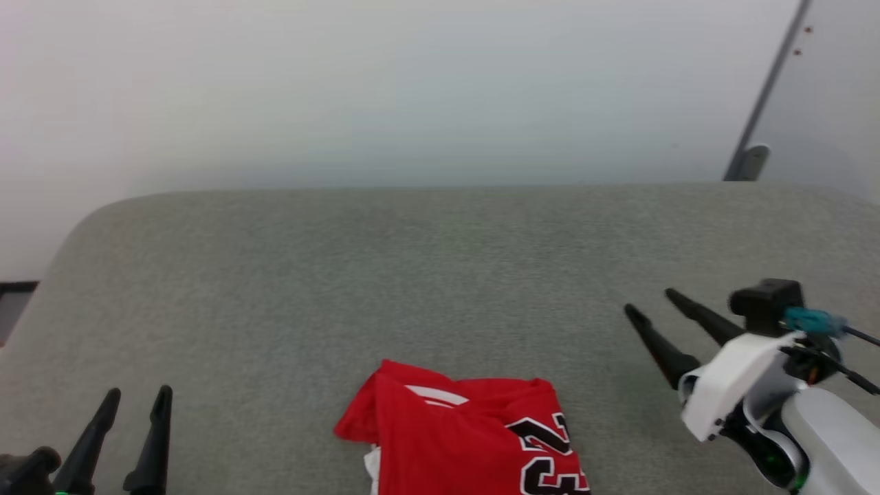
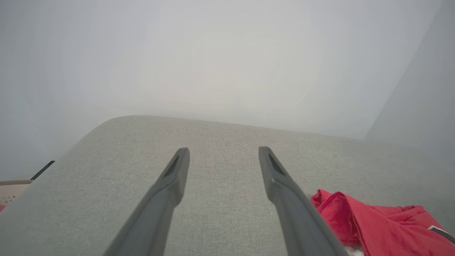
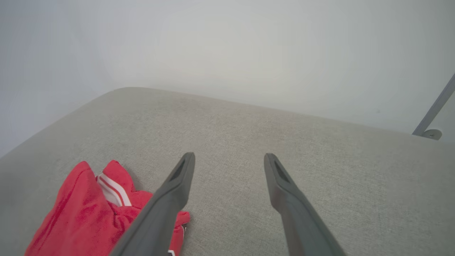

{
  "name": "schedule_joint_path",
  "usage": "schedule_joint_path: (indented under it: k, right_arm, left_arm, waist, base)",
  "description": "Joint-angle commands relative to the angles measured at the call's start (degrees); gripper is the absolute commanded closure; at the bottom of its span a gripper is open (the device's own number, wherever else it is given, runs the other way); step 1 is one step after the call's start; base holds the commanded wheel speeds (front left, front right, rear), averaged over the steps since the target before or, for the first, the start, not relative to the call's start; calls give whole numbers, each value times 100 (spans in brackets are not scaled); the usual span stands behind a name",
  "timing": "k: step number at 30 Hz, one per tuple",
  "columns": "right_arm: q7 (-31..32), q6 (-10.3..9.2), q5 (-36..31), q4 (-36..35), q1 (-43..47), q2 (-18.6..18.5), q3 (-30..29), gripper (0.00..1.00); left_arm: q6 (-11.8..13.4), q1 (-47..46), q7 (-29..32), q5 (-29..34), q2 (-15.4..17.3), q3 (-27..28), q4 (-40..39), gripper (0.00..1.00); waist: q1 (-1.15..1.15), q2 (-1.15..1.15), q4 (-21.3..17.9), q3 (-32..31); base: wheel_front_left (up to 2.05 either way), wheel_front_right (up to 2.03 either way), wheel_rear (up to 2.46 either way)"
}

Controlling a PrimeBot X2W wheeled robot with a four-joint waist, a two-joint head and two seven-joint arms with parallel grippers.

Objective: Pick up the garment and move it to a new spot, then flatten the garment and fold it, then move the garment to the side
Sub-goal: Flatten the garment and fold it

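Observation:
The garment (image 1: 462,434), a red jersey with white trim and black white-edged lettering, lies folded at the near middle of the grey surface (image 1: 385,275), cut off by the head view's bottom edge. My left gripper (image 1: 137,394) stands open at the lower left, well to the garment's left, holding nothing. My right gripper (image 1: 652,302) hovers open to the garment's right, fingers pointing up and left, with nothing between them. The left wrist view has the garment (image 2: 384,227) at its lower right beside the open left gripper (image 2: 224,151). In the right wrist view the garment (image 3: 81,220) sits lower left of the open right gripper (image 3: 229,156).
The grey fabric surface has a rounded far-left corner (image 1: 103,213) and ends at a pale wall. A grey metal bar with a foot (image 1: 749,161) leans at the far right. A beige object's edge (image 2: 10,190) shows at the left wrist view's left.

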Motion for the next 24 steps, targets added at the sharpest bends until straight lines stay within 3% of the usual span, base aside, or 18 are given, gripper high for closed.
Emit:
schedule_joint_path:
  k: [1,9,24]
  right_arm:
    - [-229,-10,-146,-9,139,-71,-96,0]
    - [-1101,-10,-646,108,590,-181,-644,0]
    - [-1367,-10,-1247,-174,1706,87,-2067,0]
  left_arm:
    - [-20,79,-18,84,-76,63,-42,0]
    - [-21,267,-19,340,-305,249,-123,0]
    - [-23,401,-19,407,-438,483,-202,0]
  waist:
    - [0,0,-274,-25]
    - [0,0,-443,-71]
    - [0,0,-321,-197]
  base:
    - [0,0,0]
    - [0,0,0]
    - [0,0,0]
